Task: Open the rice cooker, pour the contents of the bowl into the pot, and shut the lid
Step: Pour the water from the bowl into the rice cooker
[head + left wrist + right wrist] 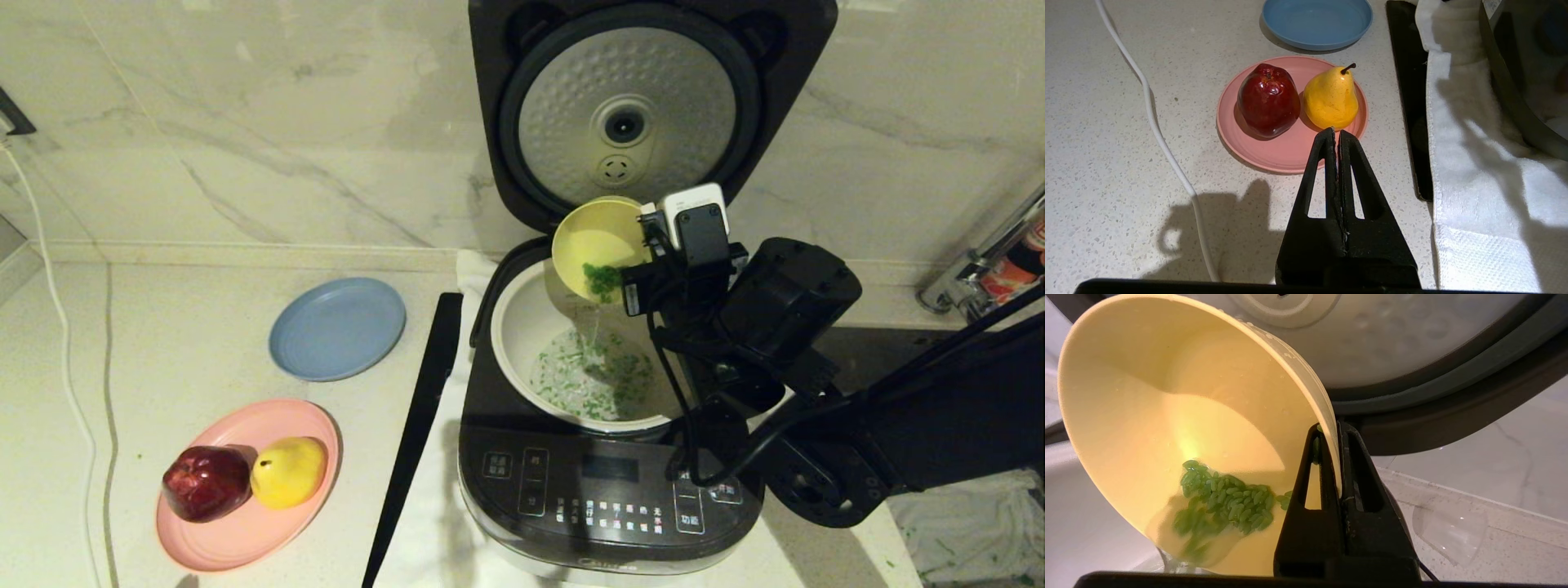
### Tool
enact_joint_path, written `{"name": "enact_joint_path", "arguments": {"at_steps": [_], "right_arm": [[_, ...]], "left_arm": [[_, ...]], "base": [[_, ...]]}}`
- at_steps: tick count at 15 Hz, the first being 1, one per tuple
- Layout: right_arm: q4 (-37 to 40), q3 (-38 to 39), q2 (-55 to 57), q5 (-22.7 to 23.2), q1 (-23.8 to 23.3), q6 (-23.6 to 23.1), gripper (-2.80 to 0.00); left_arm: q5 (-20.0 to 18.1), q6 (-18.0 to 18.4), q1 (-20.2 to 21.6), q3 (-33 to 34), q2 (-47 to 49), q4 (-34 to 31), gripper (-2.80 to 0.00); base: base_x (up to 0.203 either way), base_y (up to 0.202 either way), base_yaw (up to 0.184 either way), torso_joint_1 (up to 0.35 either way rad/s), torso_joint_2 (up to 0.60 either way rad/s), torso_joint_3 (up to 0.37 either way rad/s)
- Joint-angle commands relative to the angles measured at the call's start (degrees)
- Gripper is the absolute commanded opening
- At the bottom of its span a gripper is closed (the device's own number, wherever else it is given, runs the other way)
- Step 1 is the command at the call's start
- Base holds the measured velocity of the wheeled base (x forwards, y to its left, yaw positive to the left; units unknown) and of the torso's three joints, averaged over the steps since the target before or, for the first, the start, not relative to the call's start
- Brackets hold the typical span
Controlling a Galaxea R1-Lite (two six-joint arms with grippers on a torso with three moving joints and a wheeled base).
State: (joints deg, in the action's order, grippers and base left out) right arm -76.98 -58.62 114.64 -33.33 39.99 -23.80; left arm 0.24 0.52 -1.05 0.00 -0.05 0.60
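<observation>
bowl: pale yellow, tipped steeply on its side over the back of the pot, open mouth facing the robot's left, rim pinched at its right edge.
right gripper: clamped tight on the bowl's wall, one finger inside the rim and one outside; it hangs above the right side of the cooker.
contents: green bits gathered at the low lip of the bowl in pale liquid; a thin stream runs off the lip down into the pot, where more green bits lie scattered in liquid on the bottom.
pot: cream-white, seated in the rice cooker, directly under the bowl.
lid: raised upright behind the pot, dimpled silver plate facing forward.
left gripper: fingers pressed together on nothing, hanging over the counter just before the pink plate.
pink plate: carries a red apple and a yellow pear, touching side by side.
blue plate: behind the pink one, left of the cooker.
white cloth: spread under the cooker.
</observation>
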Motion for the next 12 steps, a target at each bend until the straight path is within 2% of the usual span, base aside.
{"name": "enact_joint_path", "arguments": {"at_steps": [1,7,12], "right_arm": [[-2.23,0.34,0.94,-0.64,0.18,-1.11,-2.80],[-8.65,0.27,1.03,-0.69,0.18,-4.50,-2.80],[-10.46,0.35,3.13,-0.69,0.09,-5.11,-2.80]], "left_arm": [[0.02,0.00,-0.01,0.18,-0.04,0.02,-2.80],[0.02,0.00,-0.01,0.18,-0.04,0.02,-2.80],[0.02,0.00,-0.01,0.18,-0.04,0.02,-2.80]], "base": [[0.000,0.000,0.000,0.000,0.00,0.000],[0.000,0.000,0.000,0.000,0.00,0.000],[0.000,0.000,0.000,0.000,0.00,0.000]]}}
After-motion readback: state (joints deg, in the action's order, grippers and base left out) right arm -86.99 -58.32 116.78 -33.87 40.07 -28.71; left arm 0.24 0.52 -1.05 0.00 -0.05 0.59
